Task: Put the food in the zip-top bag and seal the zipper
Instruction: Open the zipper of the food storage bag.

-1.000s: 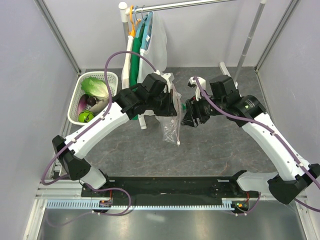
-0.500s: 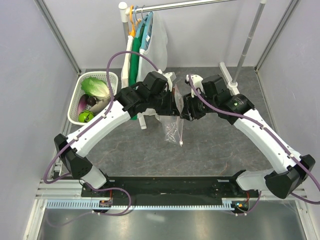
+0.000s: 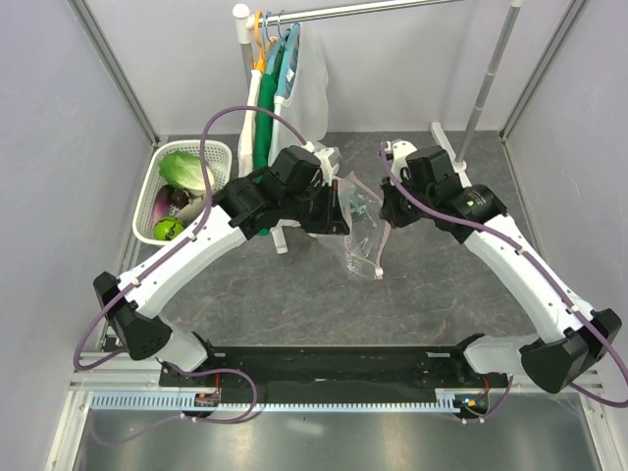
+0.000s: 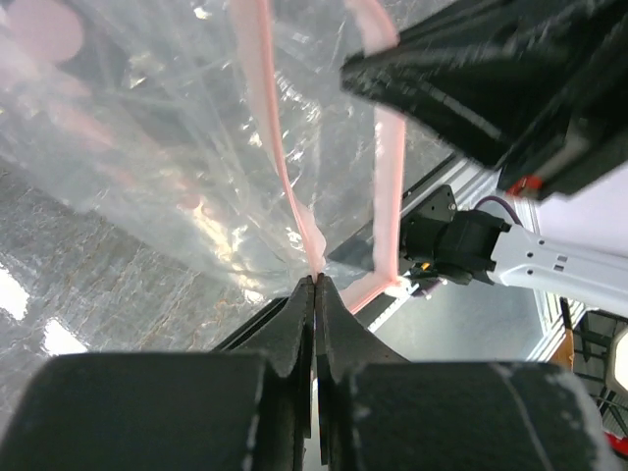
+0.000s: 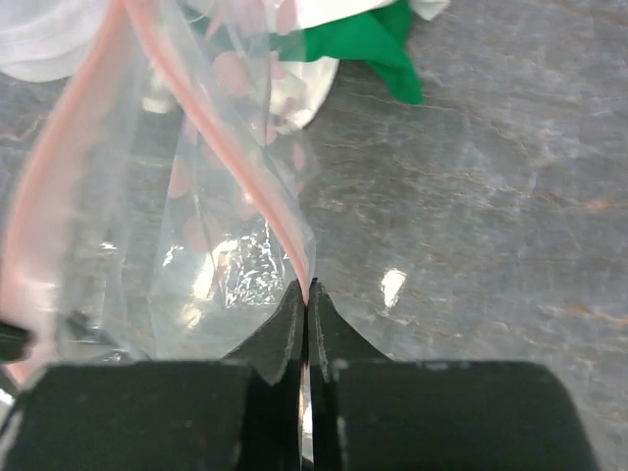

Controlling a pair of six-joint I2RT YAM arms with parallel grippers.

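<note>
The clear zip-top bag (image 3: 362, 247) hangs above the table between my two grippers, empty. My left gripper (image 3: 340, 210) is shut on one side of its pink zipper (image 4: 283, 177), with the strip running up from the fingertips. On the other side, my right gripper (image 3: 384, 209) is shut on the zipper (image 5: 283, 228), so the mouth is spread between the two. The food lies in the white basket (image 3: 144, 203) at the far left: a lettuce head (image 3: 186, 169), a purple eggplant (image 3: 162, 204), a green round fruit (image 3: 169, 229) and a pale vegetable (image 3: 198, 208).
A garment rack stands at the back, with a green cloth (image 3: 261, 132) and a white mesh garment (image 3: 310, 86) on hangers; its leg (image 3: 280, 238) reaches down beside my left arm. A slanted rack pole (image 3: 485, 86) rises at the back right. Grey walls close both sides.
My right gripper reached the bag's mouth, closed on the zipper edge and drew back to the right. The bag's mouth has spread and the bag has swung right.
</note>
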